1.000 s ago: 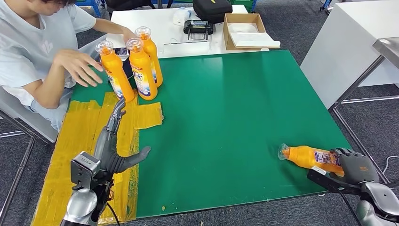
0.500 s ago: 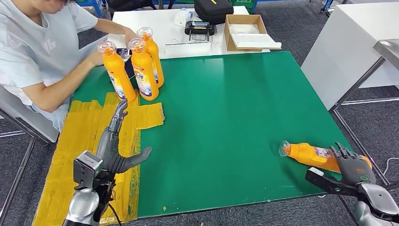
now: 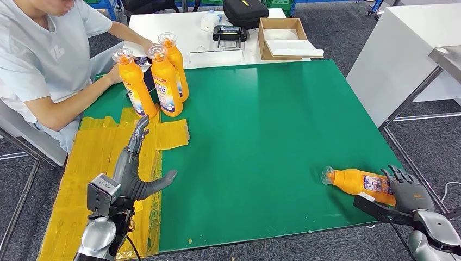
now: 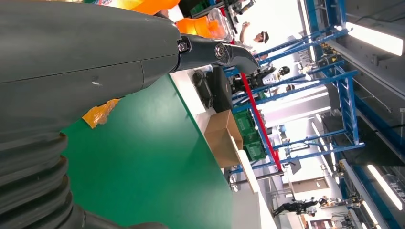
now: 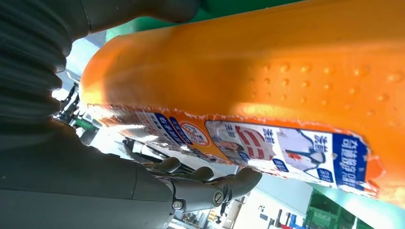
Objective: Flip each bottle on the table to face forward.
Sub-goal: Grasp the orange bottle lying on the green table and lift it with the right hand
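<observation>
- Four orange bottles: three stood upright (image 3: 135, 82), (image 3: 163, 81), (image 3: 175, 66), just beyond the left hand (image 3: 132, 173); one lay on its side (image 3: 356, 181), against the right hand (image 3: 409, 191).
- One cardboard box (image 3: 284, 36), far from both hands.
- One person (image 3: 46, 60), beside the upright bottles.

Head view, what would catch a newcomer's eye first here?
Three upright orange bottles clustered at the far left of the green table, beside a seated person. A fourth bottle lies on its side near the right front edge, at the right hand. The left hand rests open over yellow tape.
</observation>
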Robot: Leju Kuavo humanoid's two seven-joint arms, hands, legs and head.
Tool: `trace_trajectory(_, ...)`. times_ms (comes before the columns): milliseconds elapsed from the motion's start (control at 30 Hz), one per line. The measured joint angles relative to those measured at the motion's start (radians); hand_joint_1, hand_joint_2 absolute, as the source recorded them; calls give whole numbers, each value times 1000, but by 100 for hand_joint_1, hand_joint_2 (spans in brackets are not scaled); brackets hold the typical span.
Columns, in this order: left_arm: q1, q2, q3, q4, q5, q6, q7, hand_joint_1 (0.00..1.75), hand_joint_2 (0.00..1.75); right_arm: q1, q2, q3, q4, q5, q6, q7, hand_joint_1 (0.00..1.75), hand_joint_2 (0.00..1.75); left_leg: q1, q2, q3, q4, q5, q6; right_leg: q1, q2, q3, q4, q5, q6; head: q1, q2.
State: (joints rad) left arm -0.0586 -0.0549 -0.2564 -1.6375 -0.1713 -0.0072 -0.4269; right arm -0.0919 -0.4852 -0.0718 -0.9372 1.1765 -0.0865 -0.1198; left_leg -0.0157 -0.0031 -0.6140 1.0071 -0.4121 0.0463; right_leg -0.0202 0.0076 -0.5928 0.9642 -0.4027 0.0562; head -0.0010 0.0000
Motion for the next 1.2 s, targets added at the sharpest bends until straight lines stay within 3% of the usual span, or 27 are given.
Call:
trace_trajectory(600, -5, 0, -1, 18, 0, 0, 0, 0, 175, -31, -2, 5, 78, -21, 33, -2, 0, 175, 1, 4, 3, 0, 0, 1, 1, 4, 4, -5, 1, 1, 0, 0)
trace_trajectory(633, -5, 0, -2, 19, 0, 0, 0, 0, 175, -33, -2, 5, 82, -22, 33, -3, 5, 175, 1, 4, 3, 0, 0, 1, 1, 4, 4, -6, 1, 1, 0, 0)
trace_trajectory(667, -6, 0, -2, 19, 0, 0, 0, 0, 175, -34, -2, 5, 85, -22, 33, -4, 25, 175, 1, 4, 4, 0, 0, 1, 1, 4, 5, -6, 1, 1, 0, 0)
trace_trajectory(767, -8, 0, -2, 21, 0, 0, 0, 0, 175, -37, -3, 5, 94, -24, 39, -6, 136, 175, 2, 4, 4, 0, 0, 1, 2, 4, 6, -7, 1, 1, 0, 0)
trace_trajectory(800, -9, 0, -2, 22, 0, 0, 0, 0, 175, -37, -3, 6, 99, -28, 45, -8, 157, 175, 2, 4, 4, 0, 0, 1, 2, 5, 7, -8, 2, 1, 0, 0)
trace_trajectory(867, -13, 0, -4, 24, 2, 1, 0, 0, 175, -38, -5, 8, 111, -41, 59, -15, 167, 175, 3, 5, 4, 0, -1, 1, 3, 6, 7, -10, 2, 1, 0, 0)
trace_trajectory(1200, -18, 0, -26, 26, 5, 16, -8, 0, 175, -64, -17, 10, 164, -87, 70, -45, 163, 175, 4, 4, 5, 0, 0, 4, 4, 6, 11, -12, 2, 2, 0, 0)
